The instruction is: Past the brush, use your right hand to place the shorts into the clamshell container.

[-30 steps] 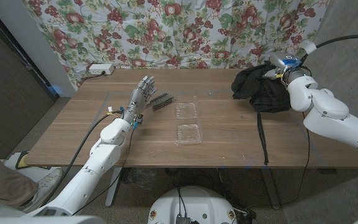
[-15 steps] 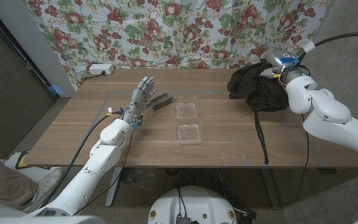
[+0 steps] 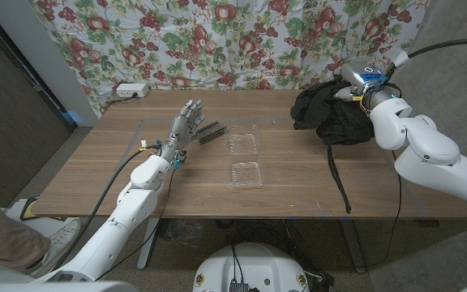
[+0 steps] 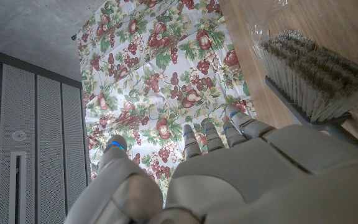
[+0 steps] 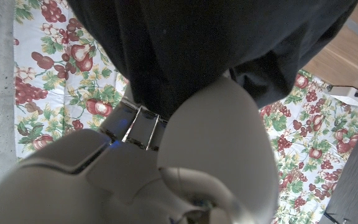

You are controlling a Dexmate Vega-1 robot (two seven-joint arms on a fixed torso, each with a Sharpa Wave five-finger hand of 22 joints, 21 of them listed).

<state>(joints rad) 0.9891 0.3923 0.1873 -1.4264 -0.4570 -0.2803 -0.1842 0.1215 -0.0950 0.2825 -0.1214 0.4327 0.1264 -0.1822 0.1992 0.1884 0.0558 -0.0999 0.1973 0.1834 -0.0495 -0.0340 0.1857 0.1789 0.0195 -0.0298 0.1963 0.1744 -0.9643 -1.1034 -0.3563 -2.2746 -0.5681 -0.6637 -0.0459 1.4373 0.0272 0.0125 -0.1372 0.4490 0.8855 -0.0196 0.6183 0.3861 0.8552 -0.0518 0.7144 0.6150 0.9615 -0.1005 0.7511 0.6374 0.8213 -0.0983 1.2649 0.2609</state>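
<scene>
My right hand (image 3: 362,87) holds the bunched black shorts (image 3: 331,114) at the table's far right, with a dark drawstring (image 3: 337,174) trailing toward the front edge. In the right wrist view the black shorts (image 5: 216,43) hang over my right hand (image 5: 166,155). The clear clamshell container (image 3: 245,161) lies open at the table's middle. The brush (image 3: 212,131), bristles up, lies just left of it. My left hand (image 3: 183,127) points level toward the back beside the brush with its fingers apart, holding nothing. The left wrist view shows the brush (image 4: 319,84) close to my left hand (image 4: 222,168).
A floral cloth (image 3: 217,40) hangs behind the table (image 3: 96,178). A white power strip (image 3: 130,90) lies at the far left corner. A person's leg and shoe (image 3: 6,235) show at the lower left, off the table.
My right hand has carried the shorts a little leftward, toward the table's middle; the drawstring's upper end followed. My left hand has stayed in place.
</scene>
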